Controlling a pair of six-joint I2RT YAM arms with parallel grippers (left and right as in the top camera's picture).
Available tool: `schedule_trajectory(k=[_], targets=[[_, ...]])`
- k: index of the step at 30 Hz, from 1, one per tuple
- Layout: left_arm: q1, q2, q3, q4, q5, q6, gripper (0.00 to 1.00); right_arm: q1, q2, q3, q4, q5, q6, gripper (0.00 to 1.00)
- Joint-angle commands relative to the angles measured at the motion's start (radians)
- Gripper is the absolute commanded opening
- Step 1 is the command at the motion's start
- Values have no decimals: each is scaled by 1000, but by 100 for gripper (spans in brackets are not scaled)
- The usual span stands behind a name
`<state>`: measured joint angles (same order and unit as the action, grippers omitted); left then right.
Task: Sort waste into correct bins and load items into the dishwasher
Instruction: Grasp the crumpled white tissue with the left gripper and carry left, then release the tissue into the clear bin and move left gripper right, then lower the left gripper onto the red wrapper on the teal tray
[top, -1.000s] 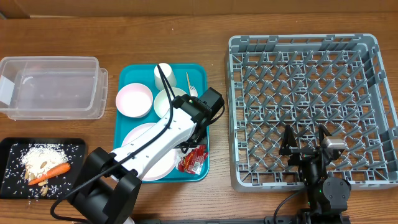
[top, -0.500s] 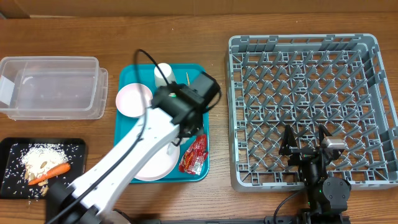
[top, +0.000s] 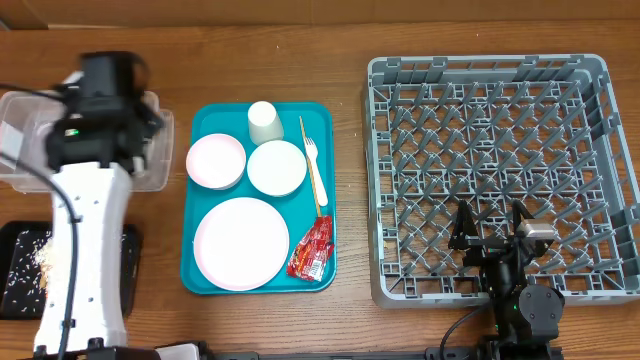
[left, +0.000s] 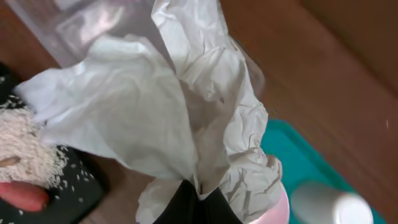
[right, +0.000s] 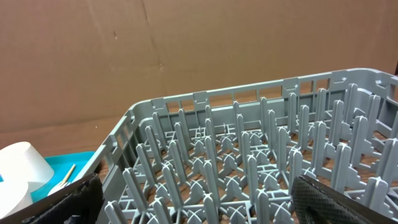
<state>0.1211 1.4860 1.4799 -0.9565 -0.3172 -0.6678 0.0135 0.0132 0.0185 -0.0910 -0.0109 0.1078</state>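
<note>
My left gripper (left: 193, 202) is shut on a crumpled white napkin (left: 155, 112). In the overhead view the left wrist (top: 100, 100) hangs over the right end of the clear tub (top: 40, 140), and the napkin is hidden under it. The black tray (left: 74, 186) holds rice (left: 22, 149) and a carrot piece (left: 22, 196). A red wrapper (top: 311, 250), white plate (top: 241, 243), white bowl (top: 277, 167), pink bowl (top: 216, 160), cup (top: 265, 122), fork (top: 311, 150) and wooden stick (top: 316, 185) lie on the teal tray (top: 325, 120). My right gripper (top: 490, 228) is open and empty over the grey dish rack (top: 500, 120).
My left arm covers most of the black tray (top: 15, 285) in the overhead view. The rack (right: 249, 155) holds only its upright pegs. Bare wooden table lies between the teal tray and the rack.
My left arm has swung from over the teal tray leftward to the clear tub, carrying the napkin. The dishes on the tray are now uncovered. The right arm has not moved.
</note>
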Motion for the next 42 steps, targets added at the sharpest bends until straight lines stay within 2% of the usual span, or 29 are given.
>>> schedule_trajectory(k=[1,3,4,5,7,8,10,12,15,18,20,22,23,26,27,30,33,37,42], targets=[[129,63,15,61,-14,26,6,-3,-5,-11,7,10,-3,100],[180,114,15,113,-6,27,9,-3,-5,-11,6,10,-3,100],[196,135,15,133,5,34,15,-3,-5,-11,7,10,-3,100],[233,194,15,195,49,70,50,-3,-5,-11,6,10,-3,100],[259,242,15,300,135,161,53,-3,-5,-11,7,10,-3,100],[261,241,15,329,172,184,66,-3,-5,-11,6,10,-3,100],[260,230,19,352,211,197,69,-3,-5,-11,7,10,-3,100],[260,201,24,341,250,197,89,-3,-5,-11,7,10,-3,100],[260,140,24,309,310,196,97,-3,-5,-11,6,10,-3,100],[255,35,24,254,438,196,97,-3,-5,-11,6,10,-3,100],[242,-82,24,178,661,208,95,-3,-5,-11,6,10,-3,100],[174,-163,24,64,875,298,95,-3,-5,-11,6,10,-3,100],[117,-174,24,-8,885,340,94,-3,-5,-11,7,10,-3,100],[-60,-159,16,-173,818,405,93,-3,-5,-11,7,10,-3,100],[-172,-136,5,-223,803,450,92,-3,-5,-11,6,10,-3,100],[-394,-66,-18,-208,779,460,92,-3,-5,-11,6,10,-3,100],[-549,23,-19,-199,622,371,92,-3,-5,-11,6,10,-3,100],[-680,166,-19,-182,521,346,89,-3,-5,-11,6,10,-3,100],[-707,282,-19,-198,392,316,77,-3,-5,-11,7,10,-3,100]])
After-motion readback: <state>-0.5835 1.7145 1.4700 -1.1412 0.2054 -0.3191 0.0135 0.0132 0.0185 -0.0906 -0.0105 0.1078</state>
